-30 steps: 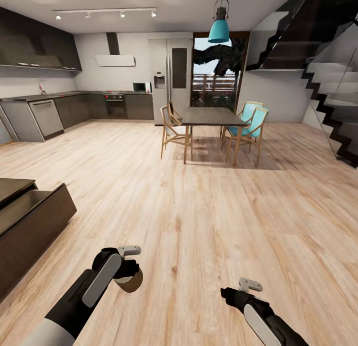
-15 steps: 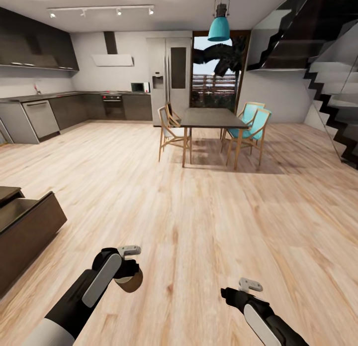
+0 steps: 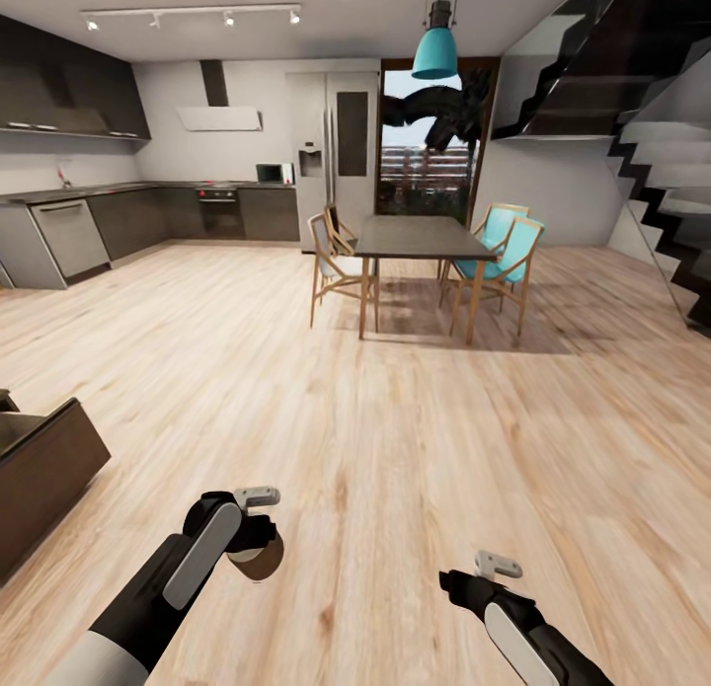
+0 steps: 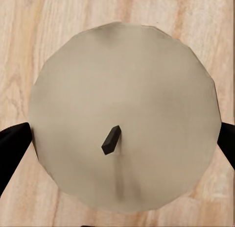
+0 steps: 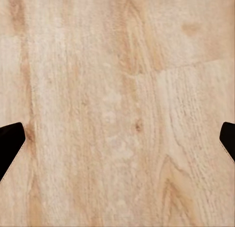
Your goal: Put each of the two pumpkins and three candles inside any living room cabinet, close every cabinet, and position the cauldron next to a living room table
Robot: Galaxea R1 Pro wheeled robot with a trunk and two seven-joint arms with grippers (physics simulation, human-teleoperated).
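Grey-tan candle (image 4: 122, 114) pinched in left gripper (image 3: 259, 528), right gripper (image 5: 117, 138) spread and empty: carrying step, next needing the cabinet (image 3: 44, 479) off to the left.

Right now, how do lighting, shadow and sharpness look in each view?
Head view: even, bright light, a soft shadow under the dining table, straight edges staying straight near the frame's borders. Left wrist view: the candle is sharp, its wick casting a faint shadow. Right wrist view: crisp floor grain, no glare.

Open-plan home: kitchen w/ fridge (image 3: 334, 153), oven (image 3: 222, 210) & counters (image 3: 79, 190), dining table (image 3: 420, 238) w/ chairs (image 3: 504, 257), stairs (image 3: 662, 192), wood floor (image 3: 395, 449).
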